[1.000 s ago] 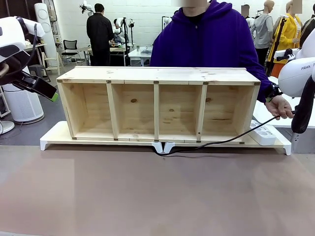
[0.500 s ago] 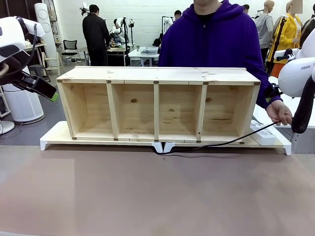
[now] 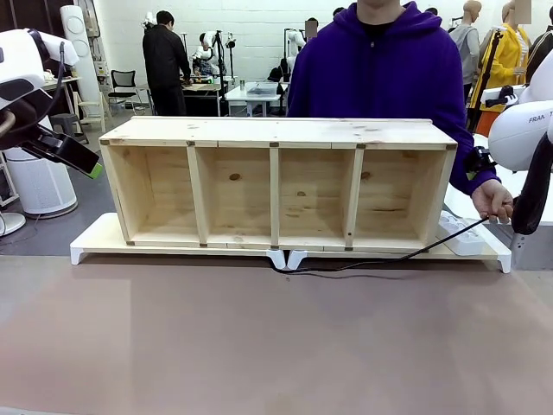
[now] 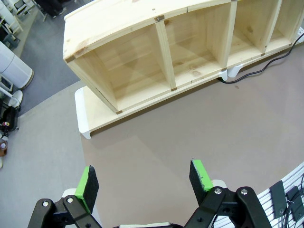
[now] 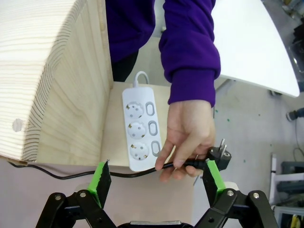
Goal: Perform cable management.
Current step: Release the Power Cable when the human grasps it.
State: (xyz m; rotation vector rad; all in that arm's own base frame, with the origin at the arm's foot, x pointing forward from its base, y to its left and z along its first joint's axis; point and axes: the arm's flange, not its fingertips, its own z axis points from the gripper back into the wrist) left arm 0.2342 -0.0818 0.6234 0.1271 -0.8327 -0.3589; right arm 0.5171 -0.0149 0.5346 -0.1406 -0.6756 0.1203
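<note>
A person in a purple hooded top stands behind a four-bay unfinished pine shelf (image 3: 276,186) on white plastic risers (image 3: 95,238), one hand (image 5: 186,138) pinching the plug end of the long, thin black power cable (image 3: 371,259). From that hand at 3 o'clock of the front view, the cable slopes down along the shelf's foot and curls on the brown tabletop (image 3: 276,346) near the centre, at about 6 o'clock of the shelf. In the right wrist view the black two-pin plug (image 5: 220,156) sits just beside the far green pad, and the cord crosses between the pads of the right gripper (image 5: 156,176), jaws spread wide and holding nothing. A white three-socket power strip (image 5: 139,135), smooth plastic, lies flat at 12 o'clock of that gripper, beside the shelf's end panel. The left gripper (image 4: 142,175) hangs over bare table, jaws wide apart and empty (the shelf is well clear of it, at 12 o'clock). The cable looks light, limp and smooth-jacketed, likely to slip and sag; the straight run just behind the rigid plug seems the surest place to grip.
</note>
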